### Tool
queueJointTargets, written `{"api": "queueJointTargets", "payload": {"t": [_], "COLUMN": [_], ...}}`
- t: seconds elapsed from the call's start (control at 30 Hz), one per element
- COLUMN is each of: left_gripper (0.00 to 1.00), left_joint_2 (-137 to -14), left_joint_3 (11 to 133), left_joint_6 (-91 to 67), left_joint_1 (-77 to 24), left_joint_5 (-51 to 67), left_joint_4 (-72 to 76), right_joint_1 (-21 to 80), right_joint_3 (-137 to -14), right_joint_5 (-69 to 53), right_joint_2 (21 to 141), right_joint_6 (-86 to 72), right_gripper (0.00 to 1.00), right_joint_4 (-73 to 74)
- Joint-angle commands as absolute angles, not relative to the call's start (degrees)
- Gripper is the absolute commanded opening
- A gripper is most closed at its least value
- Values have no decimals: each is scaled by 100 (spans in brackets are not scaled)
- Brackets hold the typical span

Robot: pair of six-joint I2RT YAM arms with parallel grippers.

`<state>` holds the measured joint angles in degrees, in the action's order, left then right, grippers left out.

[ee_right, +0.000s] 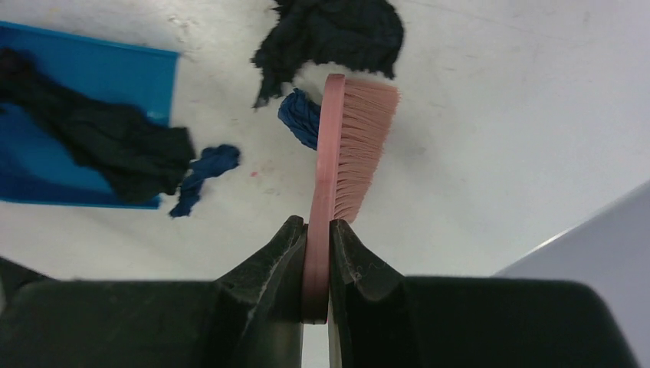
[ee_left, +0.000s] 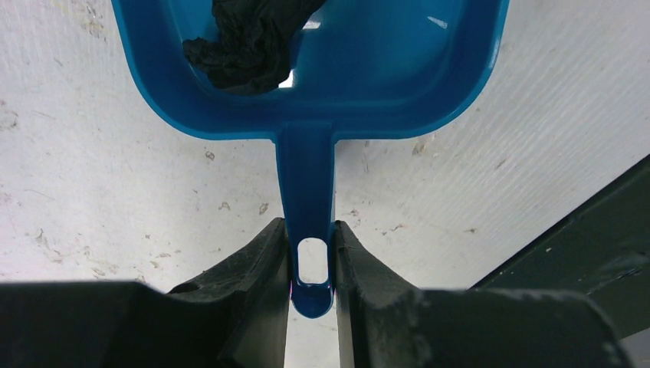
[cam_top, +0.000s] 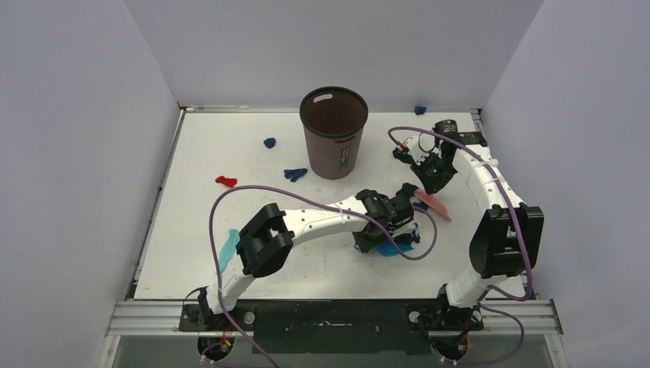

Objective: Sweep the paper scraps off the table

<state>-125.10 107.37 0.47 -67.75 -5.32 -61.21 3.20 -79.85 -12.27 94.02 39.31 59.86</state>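
My left gripper (ee_left: 313,261) is shut on the handle of the blue dustpan (ee_left: 383,69), which lies flat on the table (ee_left: 92,192). A black paper wad (ee_left: 245,42) sits inside the pan. My right gripper (ee_right: 318,238) is shut on the pink brush (ee_right: 356,146), bristles to the right. Beside the brush head lie a black wad (ee_right: 337,31) and a blue scrap (ee_right: 300,115). Another black wad (ee_right: 100,138) hangs over the dustpan's (ee_right: 130,80) lip, with a blue scrap (ee_right: 203,172) just outside it. From above, the brush (cam_top: 433,203) is to the right of the dustpan (cam_top: 387,247).
A brown bin (cam_top: 333,130) stands at the back centre. Left of it lie two blue scraps (cam_top: 269,142) (cam_top: 295,174) and a red one (cam_top: 225,182). A light-blue strip (cam_top: 228,249) lies near the left arm. A blue scrap (cam_top: 420,110) rests by the back edge.
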Motion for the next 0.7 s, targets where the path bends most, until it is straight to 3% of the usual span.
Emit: {"api": "queueJointTargets", "payload": {"t": [0.0,0.3,0.67], "left_gripper": [0,0,0], "left_joint_2": [-12778,-12714,-11905], "left_joint_3": [11185,10887,9747], "left_joint_6": [-121,-324,-262], "left_joint_1": [-6819,-6888,-6902], "left_joint_5": [-606,-852,-1122], "left_joint_4": [-6288,-5772,-4805], "right_joint_1": [364,370,352], "right_joint_3": [-7743,-8112,-8696], "right_joint_5": [-2526,-4018,-4344], "right_joint_2": [9319,9666,9657], "right_joint_6": [3538,3603,3379], "right_gripper": [5,5,5], "right_joint_4": [6932,7906,7960]}}
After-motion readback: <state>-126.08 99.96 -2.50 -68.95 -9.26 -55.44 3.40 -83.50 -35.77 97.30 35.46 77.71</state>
